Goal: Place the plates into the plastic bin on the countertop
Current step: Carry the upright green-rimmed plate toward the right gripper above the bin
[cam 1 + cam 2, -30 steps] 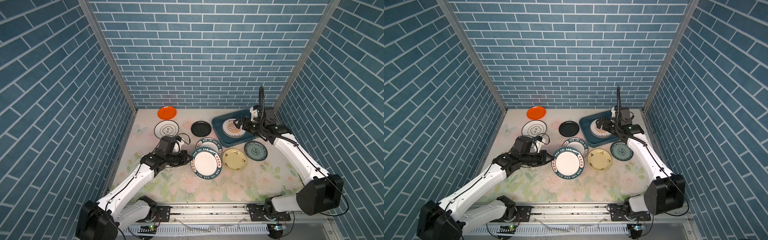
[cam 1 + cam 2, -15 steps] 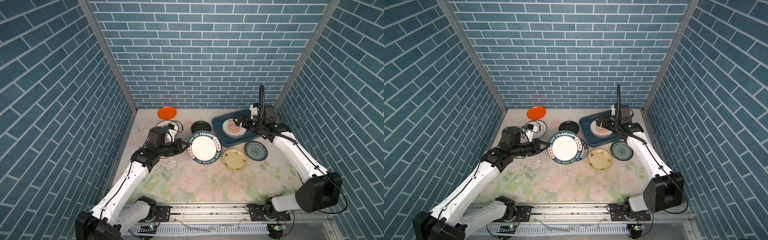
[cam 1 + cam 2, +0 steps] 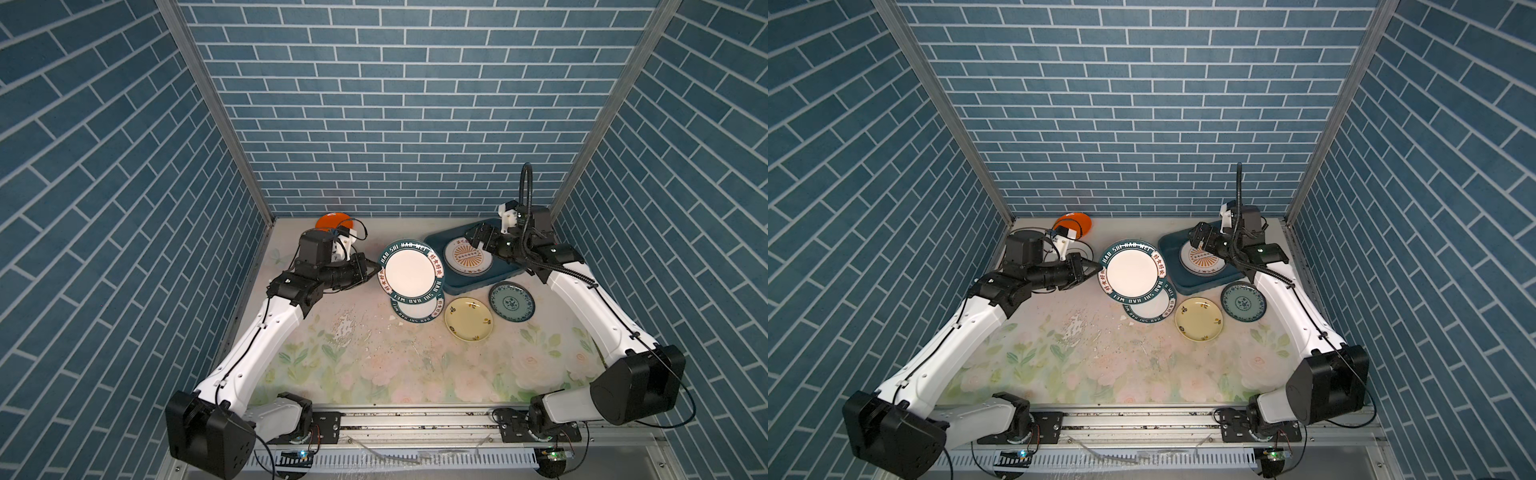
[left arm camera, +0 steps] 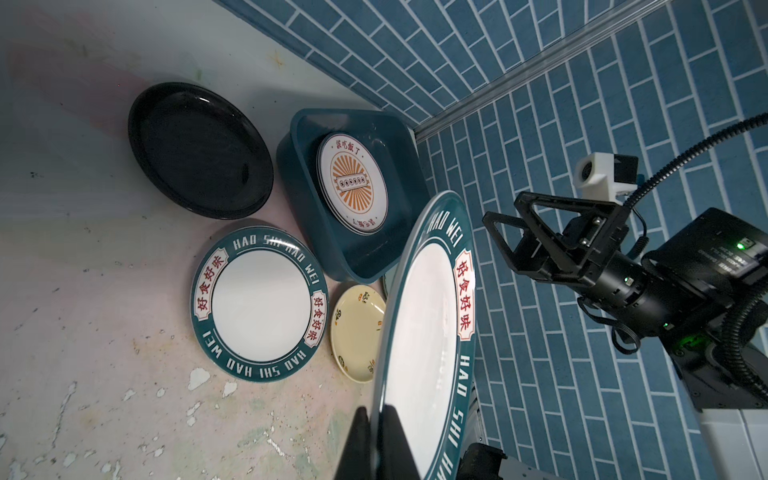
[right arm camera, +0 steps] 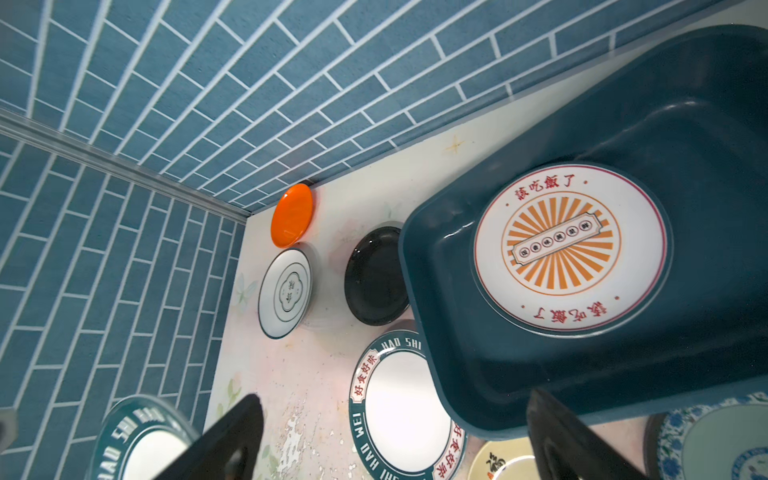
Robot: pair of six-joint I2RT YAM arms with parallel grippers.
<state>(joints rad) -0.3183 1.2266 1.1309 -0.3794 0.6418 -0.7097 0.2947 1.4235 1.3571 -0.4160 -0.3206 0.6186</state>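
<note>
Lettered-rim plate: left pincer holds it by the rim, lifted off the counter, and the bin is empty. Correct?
No. The left pincer does hold the lettered-rim plate by the rim, lifted, but the plastic bin is not empty: an orange sunburst plate lies in it, as the right wrist view shows.

Left fingers [image 4: 360, 446] tight, right fingers [image 5: 226, 444] wide.

Teal patterned plate [image 5: 706, 438] partly off-frame

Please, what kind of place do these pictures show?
Probably a mock kitchen booth for robot trials: blue brick-pattern walls box in a flowered countertop, plates lie beside a plastic bin, and two robot arms are mounted on a front rail.
</note>
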